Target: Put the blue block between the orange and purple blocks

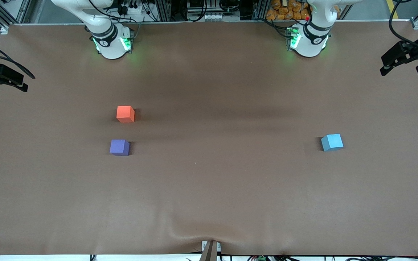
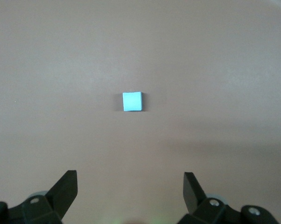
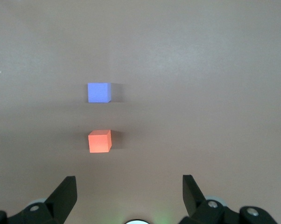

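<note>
The small, matte, light sky-blue cube (image 1: 332,142) is seen resting flat on the brown cloth-covered counter (image 1: 209,188), toward the left arm's end, well apart from the other two cubes. The orange-red matte cube (image 1: 125,114) and the violet-purple matte cube (image 1: 119,147) sit near each other toward the right arm's end, the purple one nearer the front camera, with a narrow gap of bare counter between them.

Nothing is held. The left claw (image 2: 130,192) hangs high over the counter with its fingers wide apart, the blue cube (image 2: 132,101) lying ahead of it in its wrist view. The right claw (image 3: 129,192) waits likewise, fingers spread, above the orange (image 3: 100,141) and purple (image 3: 99,92) cubes.

The blue cube is judged to be light and rigid, possibly foam or painted wood, with plain faces that should offer fair friction rather than slip. A hold is best taken on two opposite vertical faces, at mid-height, with the fingers squared to the cube, which sits slightly turned on the counter. Little squeeze should be needed. The gap between orange and purple looks tight, so a hold that leaves the gap-facing sides free is advisable.
</note>
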